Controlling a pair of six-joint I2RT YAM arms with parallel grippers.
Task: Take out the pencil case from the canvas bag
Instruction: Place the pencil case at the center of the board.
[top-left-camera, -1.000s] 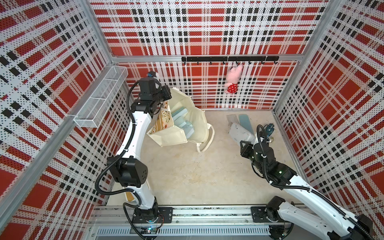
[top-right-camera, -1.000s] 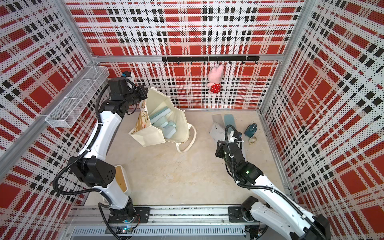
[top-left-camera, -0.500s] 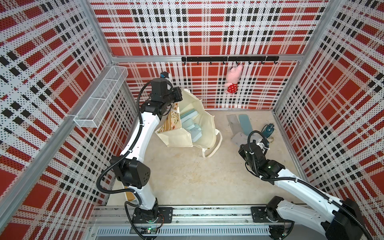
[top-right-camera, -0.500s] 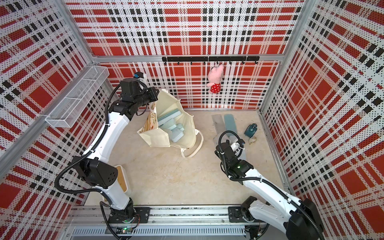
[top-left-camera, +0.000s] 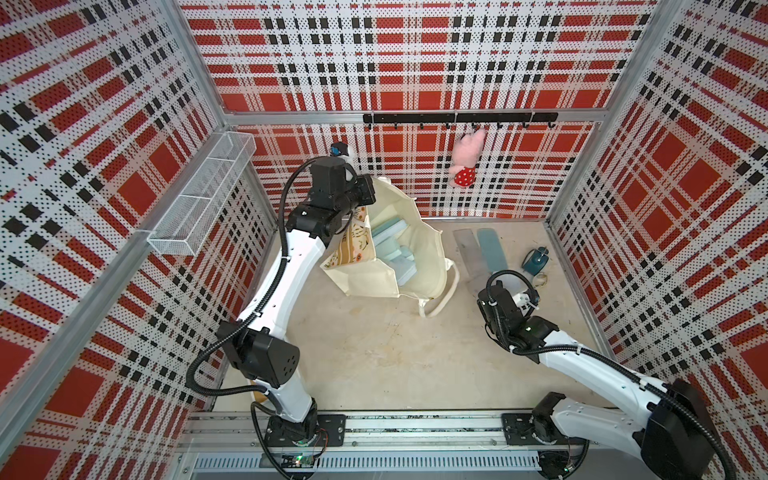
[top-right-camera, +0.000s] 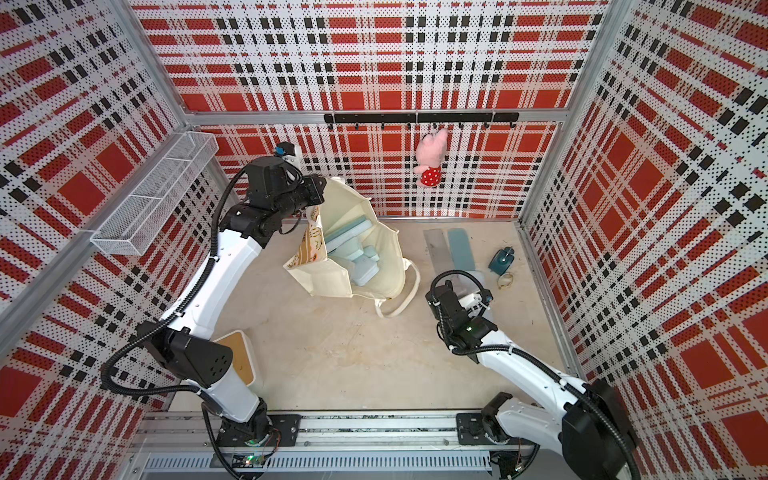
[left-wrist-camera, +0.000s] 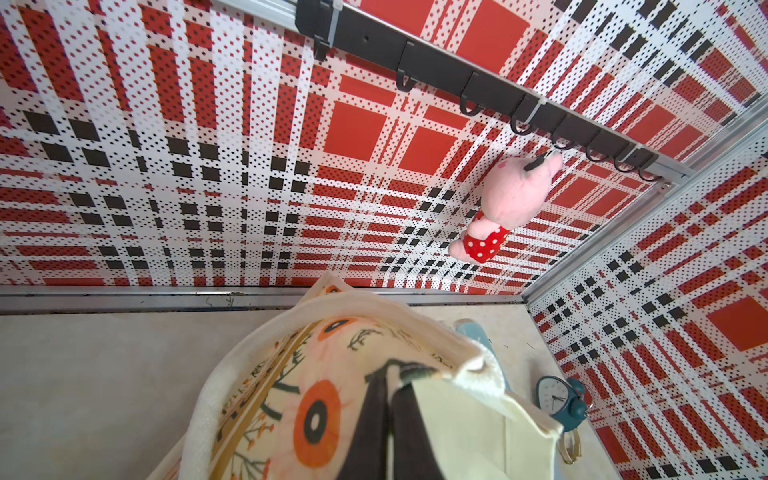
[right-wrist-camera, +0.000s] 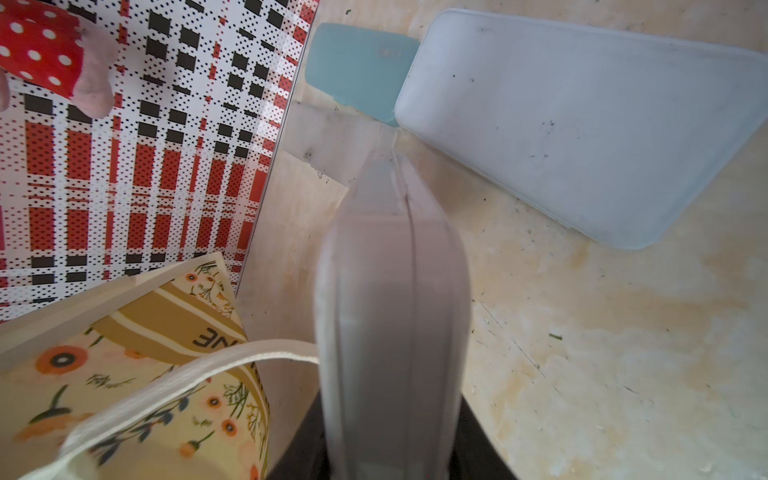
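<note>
Left gripper (left-wrist-camera: 388, 395) has dragged the canvas bag (top-left-camera: 424, 249) rightward

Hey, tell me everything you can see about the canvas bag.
The canvas bag is a cream cloth tote with an orange-flower print on its face and thick white loop handles. Its base looks to rest on the table, mouth pulled wide open, pale blue flat items inside. The left gripper is shut on its rim, holding it up.
</note>
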